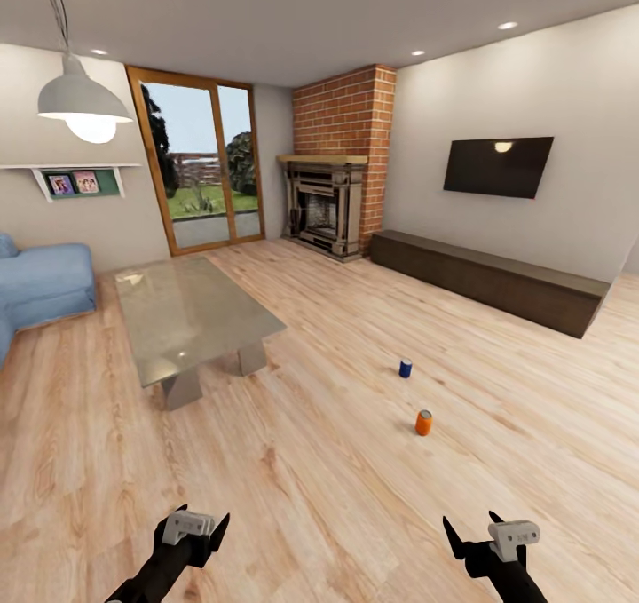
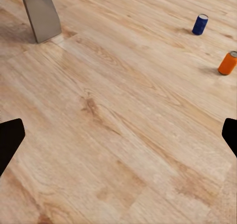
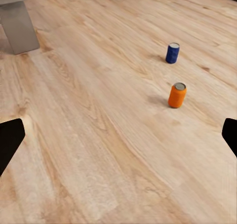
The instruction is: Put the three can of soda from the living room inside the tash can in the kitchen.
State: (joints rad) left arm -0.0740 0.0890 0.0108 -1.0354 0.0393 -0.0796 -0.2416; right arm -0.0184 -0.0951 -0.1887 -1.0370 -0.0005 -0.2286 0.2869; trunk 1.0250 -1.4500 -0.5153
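We're in the living room, and 2 cans stand upright on the wooden floor (image 1: 337, 461): the orange can (image 1: 424, 422) nearer the robot, the dark blue can (image 1: 406, 368) just beyond it, both well clear of the glass coffee table (image 1: 191, 310). The left end effector (image 1: 193, 527) and the right end effector (image 1: 484, 532) hang low, fingers spread wide, holding nothing. Here's the key relation: the orange can lies ahead and slightly inward of the right end effector, long axis vertical, so the right arm looks nearer. No 3rd can or bin can be made out.
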